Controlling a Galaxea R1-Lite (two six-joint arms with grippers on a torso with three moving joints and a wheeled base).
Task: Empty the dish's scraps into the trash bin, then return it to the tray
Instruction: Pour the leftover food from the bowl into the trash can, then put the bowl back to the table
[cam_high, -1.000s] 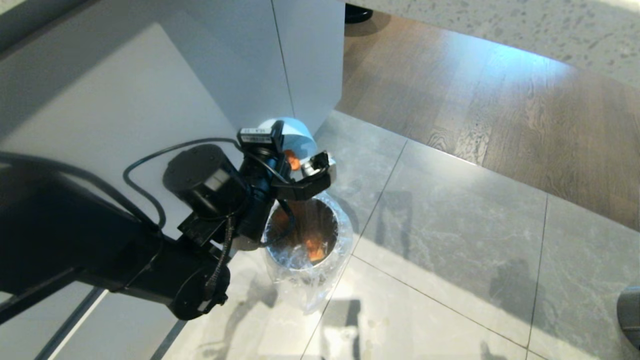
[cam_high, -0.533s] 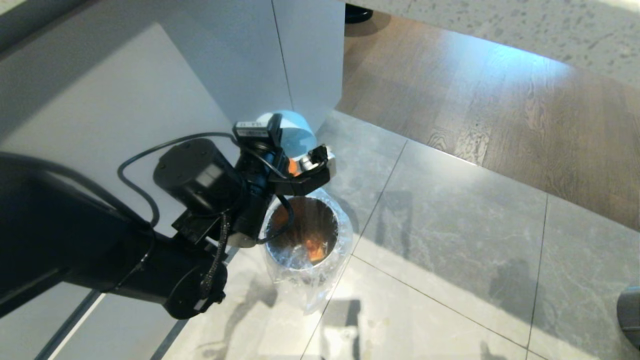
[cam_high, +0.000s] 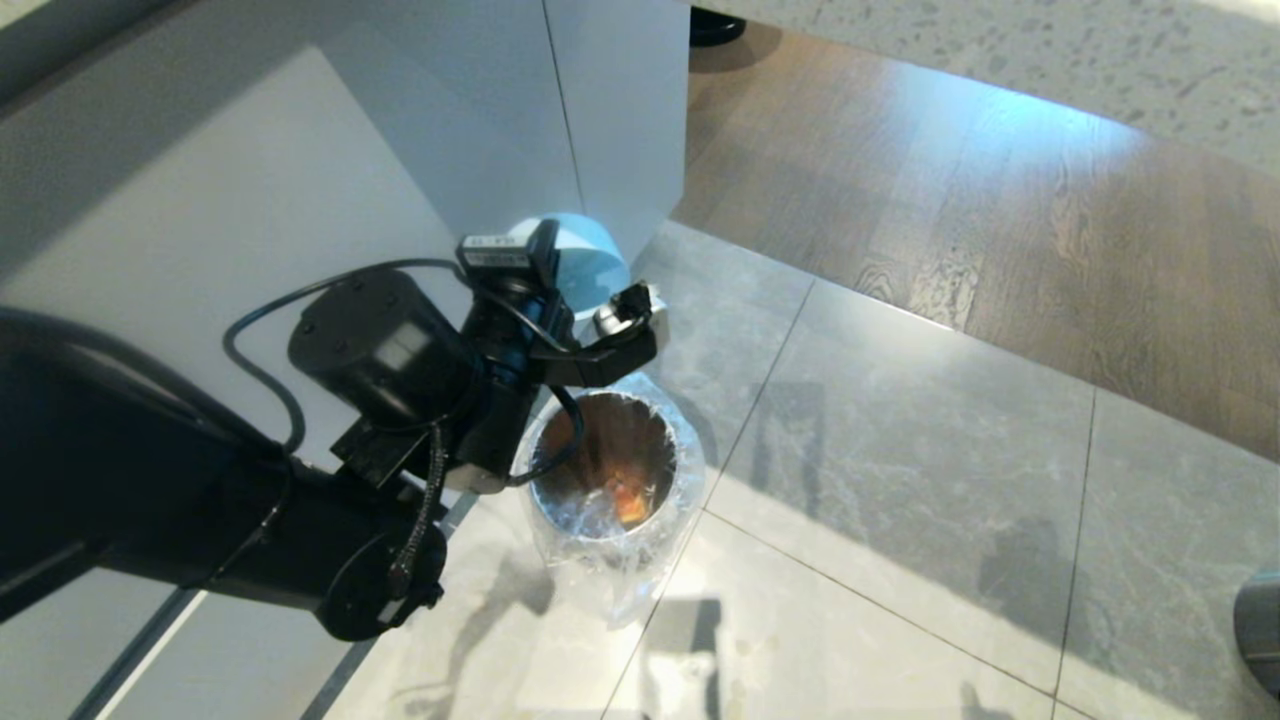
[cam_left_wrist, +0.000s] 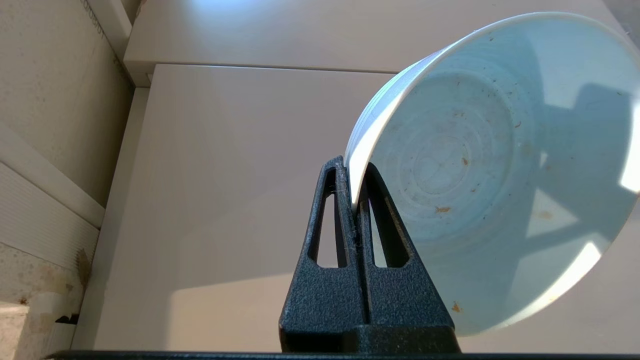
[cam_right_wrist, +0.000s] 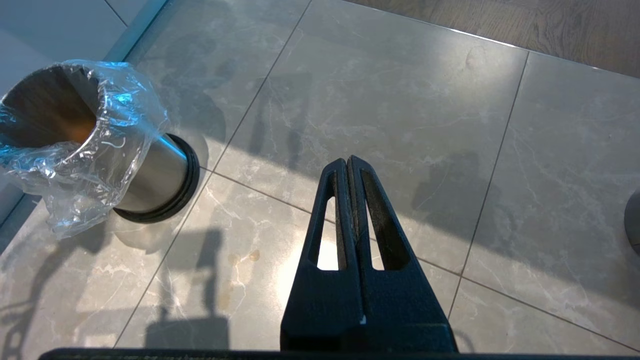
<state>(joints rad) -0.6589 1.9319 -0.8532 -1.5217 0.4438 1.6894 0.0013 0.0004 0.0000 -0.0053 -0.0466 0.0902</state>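
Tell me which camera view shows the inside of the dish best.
The left wrist view: the dish faces the camera, empty except small crumbs, its rim pinched by the left tool. The head view shows only part of it behind the arm. The right wrist view does not show it.

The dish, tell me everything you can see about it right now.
The dish is a small, round, glossy bowl, pale blue-white, with faint concentric rings inside. It is tipped steeply on edge above the trash bin, beside a white cabinet. The left gripper is shut on its rim, one finger on each side. The scraps are gone from it; only tiny orange specks cling to the inside.
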